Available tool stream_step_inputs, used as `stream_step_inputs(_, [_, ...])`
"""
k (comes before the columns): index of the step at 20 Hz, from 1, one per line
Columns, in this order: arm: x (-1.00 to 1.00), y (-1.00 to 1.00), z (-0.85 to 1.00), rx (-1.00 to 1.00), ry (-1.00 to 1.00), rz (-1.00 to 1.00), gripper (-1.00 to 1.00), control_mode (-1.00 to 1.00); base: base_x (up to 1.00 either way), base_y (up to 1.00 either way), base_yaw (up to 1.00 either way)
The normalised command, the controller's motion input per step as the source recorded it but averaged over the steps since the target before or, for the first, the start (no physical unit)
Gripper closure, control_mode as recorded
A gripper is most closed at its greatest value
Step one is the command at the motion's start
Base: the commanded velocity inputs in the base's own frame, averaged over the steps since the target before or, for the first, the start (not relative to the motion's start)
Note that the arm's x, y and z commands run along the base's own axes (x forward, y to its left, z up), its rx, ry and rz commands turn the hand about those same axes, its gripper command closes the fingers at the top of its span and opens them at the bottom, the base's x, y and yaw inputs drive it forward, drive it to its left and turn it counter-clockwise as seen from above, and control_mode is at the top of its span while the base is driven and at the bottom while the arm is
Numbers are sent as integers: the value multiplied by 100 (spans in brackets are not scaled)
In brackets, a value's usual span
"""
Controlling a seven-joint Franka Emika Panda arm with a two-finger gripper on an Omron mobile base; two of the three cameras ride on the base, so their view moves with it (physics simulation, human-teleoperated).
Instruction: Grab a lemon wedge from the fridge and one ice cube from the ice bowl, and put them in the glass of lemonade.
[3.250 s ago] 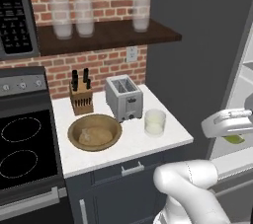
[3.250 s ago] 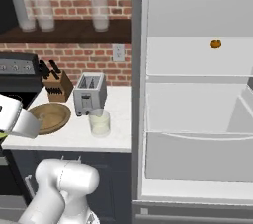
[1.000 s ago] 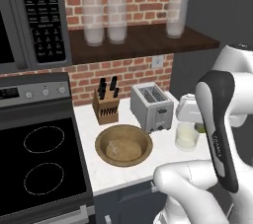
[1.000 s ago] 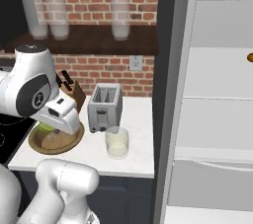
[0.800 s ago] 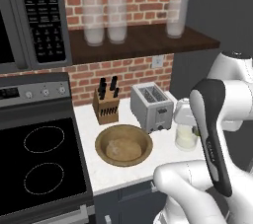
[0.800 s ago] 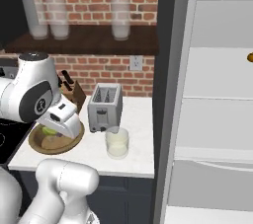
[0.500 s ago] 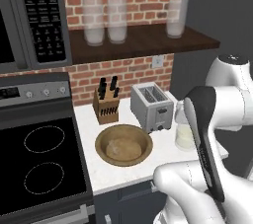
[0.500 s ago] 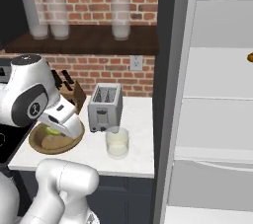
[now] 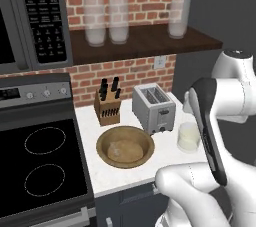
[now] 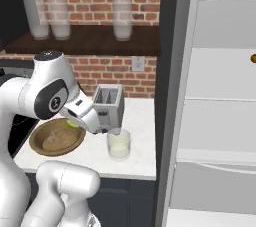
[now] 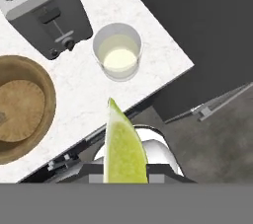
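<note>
The fridge (image 10: 220,96) stands at the right of the white worktop (image 9: 165,153), its door swung wide, exposing the pale interior and shelves. A small round orange item (image 10: 253,59) rests on an upper shelf at the right edge of the right base view.

The stove (image 9: 37,166) adjoins the worktop on its left, with a microwave (image 9: 30,18) mounted above it. A dark wooden shelf (image 9: 145,41) on the brick wall carries three tall frosted glasses (image 9: 107,18).

On the worktop, the ice bowl (image 9: 125,147) sits near the front edge, left of centre. The toaster (image 9: 153,108) stands behind it and to its right; the knife block (image 9: 106,108) stands left of the toaster, against the wall.

The glass of lemonade (image 11: 117,51) stands upright near the right front corner of the worktop, in front of and right of the toaster, apart from the bowl. It holds pale yellow liquid.

The end effector (image 10: 75,121) hangs above the worktop, between the bowl and the glass in the right base view. Its fingers are pressed together on the lemon wedge (image 11: 123,146), which points toward the glass in the hand view and is not yet over it.
</note>
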Motion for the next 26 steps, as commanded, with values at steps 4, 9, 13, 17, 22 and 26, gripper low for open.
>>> stream_step_inputs(4, [81, -9, -24, 0, 7, -7, 100, -100, 0, 0, 0])
stream_step_inputs(9, [56, 0, -48, 0, 6, -7, 100, -100, 0, 0, 0])
stream_step_inputs(13, [23, -15, -43, 0, 3, -5, 100, -100, 0, 0, 0])
stream_step_inputs(17, [11, -43, -36, 3, 4, -3, 100, -100, 0, 0, 0])
stream_step_inputs(22, [34, -27, -13, 0, 11, -4, 100, -100, 0, 0, 0])
stream_step_inputs(26, [42, 0, -6, 0, 1, -4, 100, -100, 0, 0, 0])
